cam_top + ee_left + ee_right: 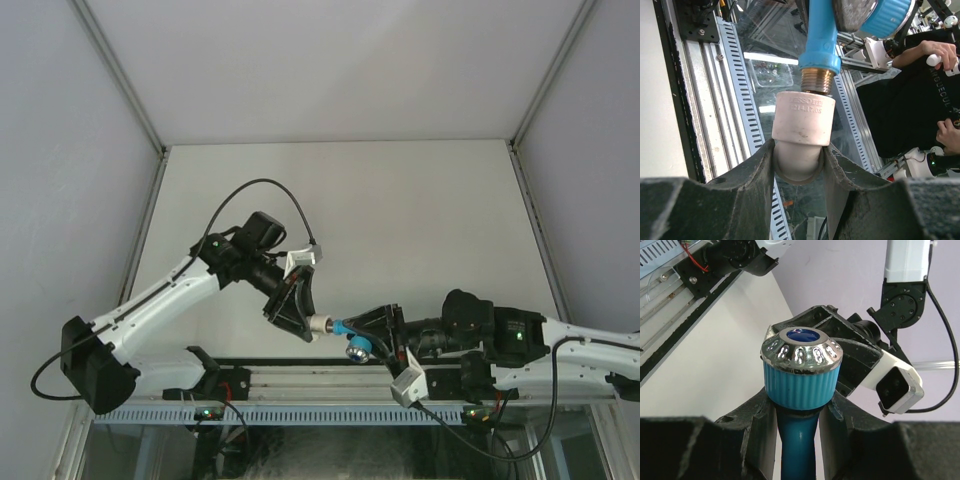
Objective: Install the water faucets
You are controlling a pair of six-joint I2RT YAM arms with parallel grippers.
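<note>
Rail (330,378): at the near edge of the bench, carrying both arm bases side by side.
Right arm (490,335): raised, stretched leftward from its elbow along the near edge, wrist about level.
Right tool (352,326): clamped on the faucet, with fingers (757,415) pressed either side of the blue body just beneath the ribbed handle.
Faucet (801,382): aloft over the near edge of the bench, between the two tools. Long axis about level, running left to right. Threaded end toward the left tool. Handle with its silvery cap turned to the near side, facing the right wrist camera.
Threaded end (816,80): brassy, in line with the pipe fitting and set into its mouth, with a few turns bare between the blue collar and the white rim.
Pipe fitting (803,120): white-grey cylinder on the same axis as the faucet, with raised lettering on its side.
Left tool (306,322): clamped on the narrower back end of the pipe fitting, fingers hugging both sides.
Left arm (170,290): up from its elbow at the far left, bent at the top, then slanting down toward the near right onto the fitting.
Bench (400,220): pale surface stretching away beyond both tools.
Walls (330,60): pale panels with metal posts at the corners, farthest back.
</note>
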